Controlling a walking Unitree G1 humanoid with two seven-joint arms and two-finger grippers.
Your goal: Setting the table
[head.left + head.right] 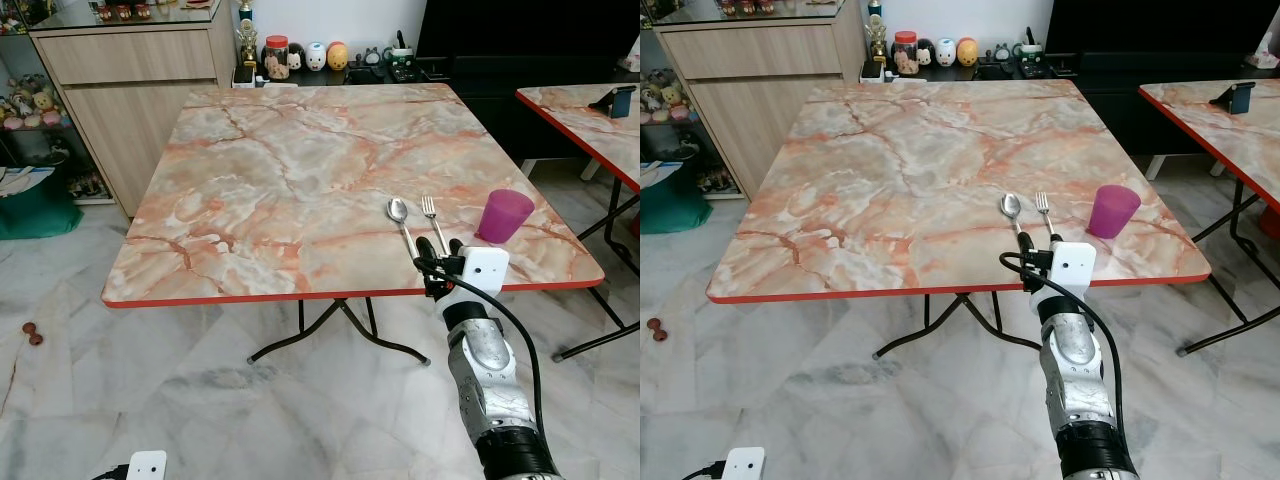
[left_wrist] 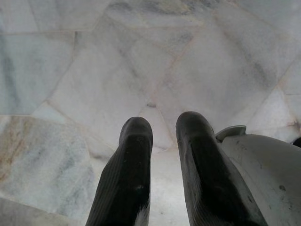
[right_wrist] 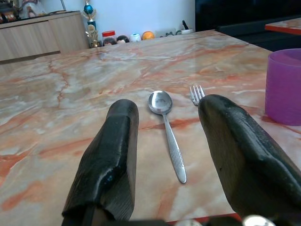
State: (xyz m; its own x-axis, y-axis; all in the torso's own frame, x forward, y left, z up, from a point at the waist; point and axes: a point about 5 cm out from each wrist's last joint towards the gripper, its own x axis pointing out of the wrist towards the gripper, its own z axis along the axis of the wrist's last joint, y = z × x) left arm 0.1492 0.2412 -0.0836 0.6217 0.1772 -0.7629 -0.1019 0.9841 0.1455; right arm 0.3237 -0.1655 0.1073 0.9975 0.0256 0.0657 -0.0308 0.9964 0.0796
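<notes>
A silver spoon point(image 1: 401, 222) and a silver fork point(image 1: 433, 219) lie side by side near the front right edge of the marble-patterned table point(image 1: 280, 180). A purple cup point(image 1: 503, 215) stands upright just right of the fork. My right gripper point(image 1: 439, 248) hovers at the table's front edge, open, in front of the handles of the spoon point(image 3: 167, 125) and fork point(image 3: 197, 93), with the spoon's handle between its fingers point(image 3: 110, 155) in the right wrist view. The cup point(image 3: 284, 87) is beside the other finger. My left gripper point(image 2: 162, 129) hangs low over the floor, holding nothing, its fingers slightly apart.
A second marble table point(image 1: 590, 120) stands to the right with a small gap between. A wooden cabinet point(image 1: 135, 90) and a low shelf of jars and figurines point(image 1: 310, 58) line the back wall. A green bin point(image 1: 40, 205) sits at the left.
</notes>
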